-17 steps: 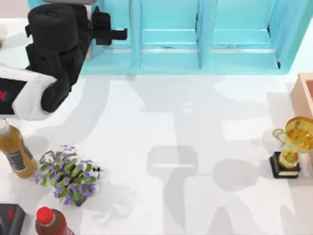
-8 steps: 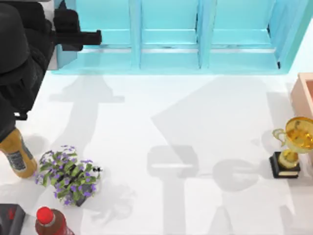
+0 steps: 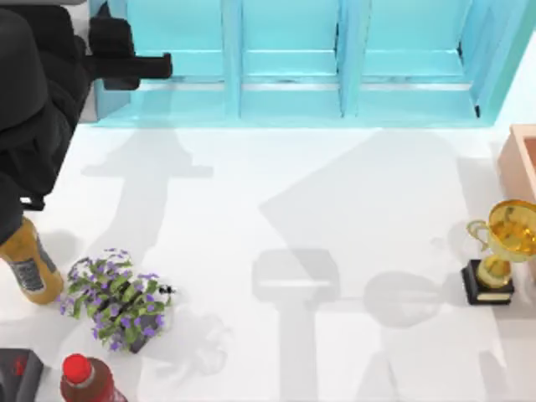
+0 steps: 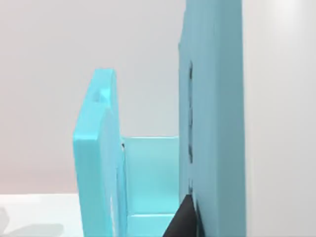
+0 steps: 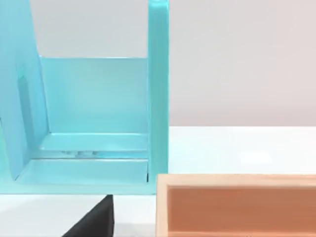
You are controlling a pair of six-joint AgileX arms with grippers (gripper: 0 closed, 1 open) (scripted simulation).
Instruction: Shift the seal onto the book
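The seal and the book are both out of view. My left arm fills the table's far-left corner in the top view, and its gripper points right along the front of the teal shelf unit. The left wrist view looks into a shelf compartment, with a dark part of the gripper low in the picture. In the right wrist view, a dark part of the right gripper sits beside a tan wooden box, in front of the shelf.
A gold trophy on a black base stands at the right, with the wooden box behind it. At the left stand a yellow bottle, a purple flower pot, a red-capped bottle and a dark object.
Over the last second my left arm swung left toward the table's far-left corner, its gripper sliding left along the shelf front. In the last half second it barely moved.
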